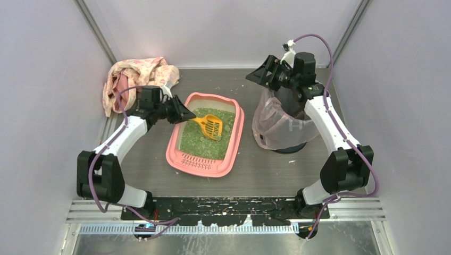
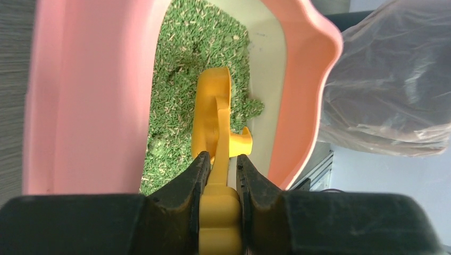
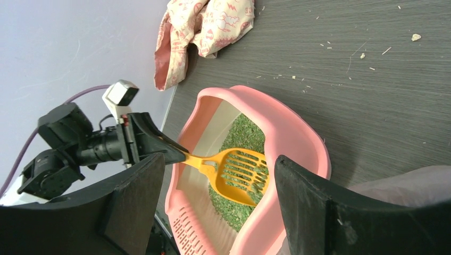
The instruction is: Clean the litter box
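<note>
Gripping the flat handle of a yellow plastic scoop (image 2: 213,106), the left gripper (image 2: 220,162) has its jaws pinched narrow on either side of it. Scoop head is slotted, smooth and glossy, tilted down into the litter. Litter box (image 1: 174,144) sits mid-table between the two arms: a shallow pink plastic tray with rounded corners and a wavy moulded rim. A slotted grate lip (image 1: 197,162) runs along its near end. Paler inner wall shows at the far end. Inside, green granules (image 2: 181,64), fine and rice-like, lie unevenly. Right gripper (image 1: 259,69) hangs spread wide with nothing held, over the back edge of a dark round bin (image 1: 290,147) lined with a crinkled translucent pinkish bag (image 1: 271,125). Rumpled printed cloth (image 1: 135,79) lies in the far left corner. Table (image 1: 266,170) is grey wood-grain, flecked with crumbs.
</note>
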### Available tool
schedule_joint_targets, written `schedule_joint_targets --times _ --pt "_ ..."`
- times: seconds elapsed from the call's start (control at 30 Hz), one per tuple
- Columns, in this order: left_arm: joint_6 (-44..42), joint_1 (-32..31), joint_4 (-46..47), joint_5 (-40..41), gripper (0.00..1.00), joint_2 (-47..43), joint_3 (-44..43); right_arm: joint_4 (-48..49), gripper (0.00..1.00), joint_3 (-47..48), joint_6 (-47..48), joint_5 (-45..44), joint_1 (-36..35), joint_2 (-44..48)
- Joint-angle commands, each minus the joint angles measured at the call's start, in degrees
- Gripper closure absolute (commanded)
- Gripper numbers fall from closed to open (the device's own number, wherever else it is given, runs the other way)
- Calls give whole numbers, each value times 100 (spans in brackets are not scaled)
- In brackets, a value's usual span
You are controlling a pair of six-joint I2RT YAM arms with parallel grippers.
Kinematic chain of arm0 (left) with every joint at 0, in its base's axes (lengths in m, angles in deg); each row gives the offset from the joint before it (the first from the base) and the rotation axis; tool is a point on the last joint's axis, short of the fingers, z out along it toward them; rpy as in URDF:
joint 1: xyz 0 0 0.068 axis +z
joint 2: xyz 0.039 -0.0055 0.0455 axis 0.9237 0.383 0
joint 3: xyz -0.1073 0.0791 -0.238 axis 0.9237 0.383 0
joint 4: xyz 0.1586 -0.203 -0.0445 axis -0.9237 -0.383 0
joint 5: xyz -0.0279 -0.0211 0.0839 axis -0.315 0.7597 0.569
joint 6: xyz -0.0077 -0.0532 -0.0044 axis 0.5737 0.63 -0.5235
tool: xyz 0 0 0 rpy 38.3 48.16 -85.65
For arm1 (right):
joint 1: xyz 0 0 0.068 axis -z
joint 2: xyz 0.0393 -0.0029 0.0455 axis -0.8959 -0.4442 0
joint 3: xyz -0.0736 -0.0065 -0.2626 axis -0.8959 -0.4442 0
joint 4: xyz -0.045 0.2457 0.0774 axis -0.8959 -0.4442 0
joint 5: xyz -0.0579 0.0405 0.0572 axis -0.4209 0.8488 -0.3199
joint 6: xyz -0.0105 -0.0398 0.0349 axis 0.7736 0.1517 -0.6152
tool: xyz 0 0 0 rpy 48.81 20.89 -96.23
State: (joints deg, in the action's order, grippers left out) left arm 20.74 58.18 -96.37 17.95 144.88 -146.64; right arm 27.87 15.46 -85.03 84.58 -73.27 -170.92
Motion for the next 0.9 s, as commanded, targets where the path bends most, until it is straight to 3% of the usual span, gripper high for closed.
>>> schedule_joint_targets --times 0.0,0.37,0.57,0.87 --pt "126 -320 533 223 100 350 -168 79 20 92 -3 61 -37 -13" --pt "350 -671 1093 286 100 1064 -342 -61 20 162 101 49 -36 -12" --pt "1525 -674 2843 -313 100 1282 278 -78 20 174 106 56 -35 7" --pt "1622 -559 2928 -415 100 1103 468 -117 20 177 114 60 -30 -1"
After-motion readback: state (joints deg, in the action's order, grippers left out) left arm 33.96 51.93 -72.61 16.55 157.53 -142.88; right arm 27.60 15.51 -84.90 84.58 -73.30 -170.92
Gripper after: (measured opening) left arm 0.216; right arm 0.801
